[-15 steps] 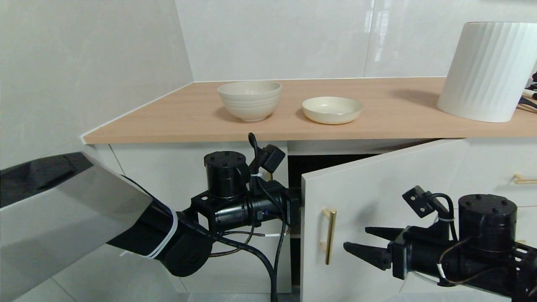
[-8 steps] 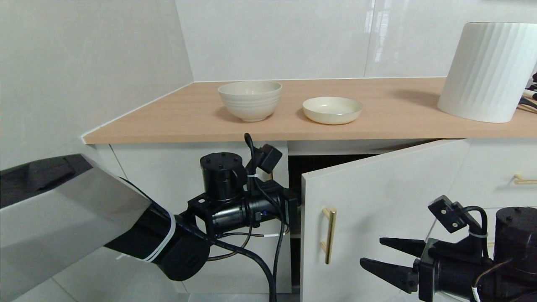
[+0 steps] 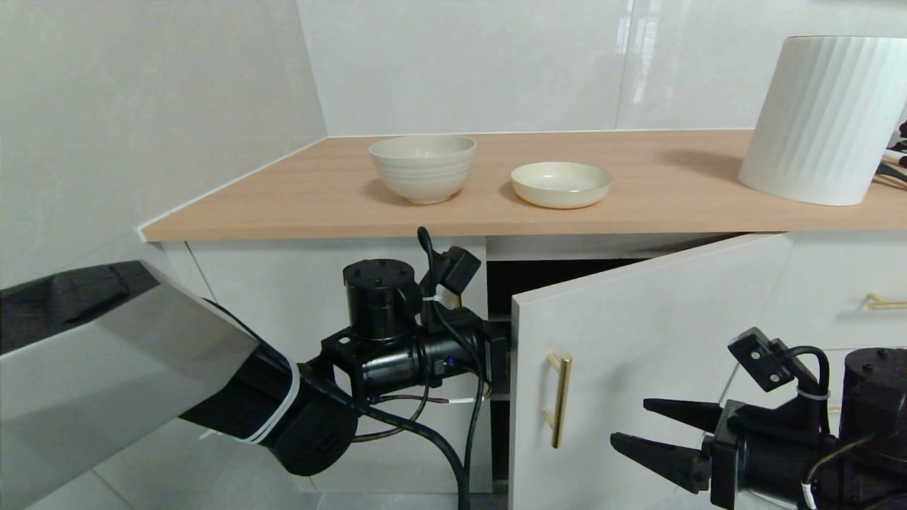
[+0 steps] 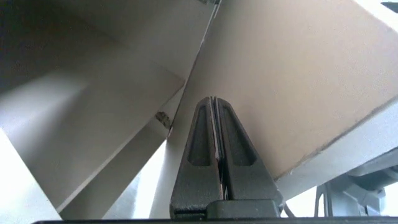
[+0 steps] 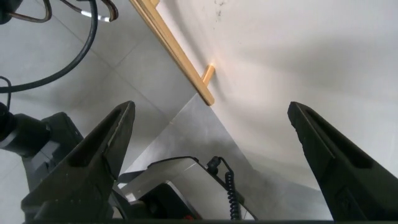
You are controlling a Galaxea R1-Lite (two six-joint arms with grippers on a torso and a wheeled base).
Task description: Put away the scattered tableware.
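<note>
Our left gripper [image 4: 214,146], fingers pressed together, sits at the edge of the cabinet door [image 3: 638,319]. Our right gripper [image 3: 631,421] gapes wide near the handle [image 3: 560,400]. The bowl [image 3: 422,168] and dish [image 3: 562,184] wait on the countertop [image 3: 283,212]. We risk the door swinging into our right gripper.

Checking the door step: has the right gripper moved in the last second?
Yes. The right gripper has drawn back rightward and slightly down, away from the gold door handle.
</note>
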